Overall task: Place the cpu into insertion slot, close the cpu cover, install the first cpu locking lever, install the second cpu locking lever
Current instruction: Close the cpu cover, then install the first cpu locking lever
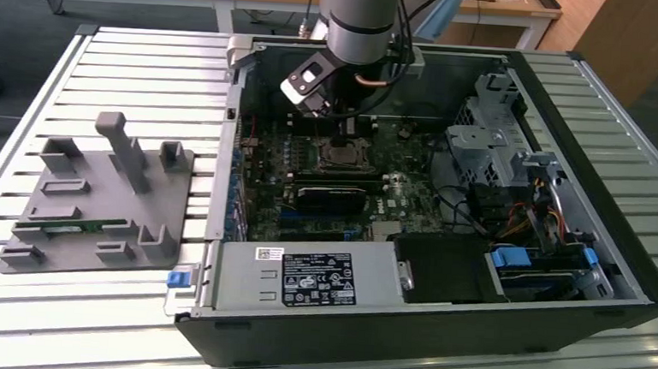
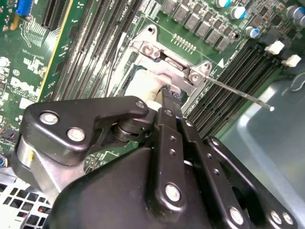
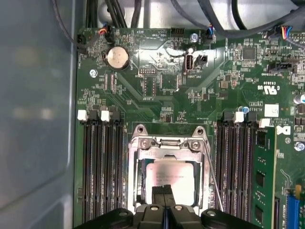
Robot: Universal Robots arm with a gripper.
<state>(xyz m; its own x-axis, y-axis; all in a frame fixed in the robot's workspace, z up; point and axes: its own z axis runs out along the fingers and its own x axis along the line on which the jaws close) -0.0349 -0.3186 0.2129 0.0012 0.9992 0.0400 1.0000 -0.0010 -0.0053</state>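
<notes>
Black two-fingered gripper [image 3: 164, 194] with fingers pressed together, tips at one small square silvery-grey cpu [image 3: 174, 176], seated in one square black insertion slot [image 3: 139, 183], framed by one thin silver windowed cpu cover [image 3: 167, 144], one thin wire lever [image 2: 240, 94] left unlatched beside it, socket seen toward twelve o'clock within the open black computer case [image 1: 411, 344] in the exterior view.

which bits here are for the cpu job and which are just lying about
For the job: small square silvery-grey cpu, thin silver metal cpu cover, thin steel wire locking lever, black gripper.
Lying about: round silver coin battery, long black memory slots, grey plastic fixture plate.
</notes>
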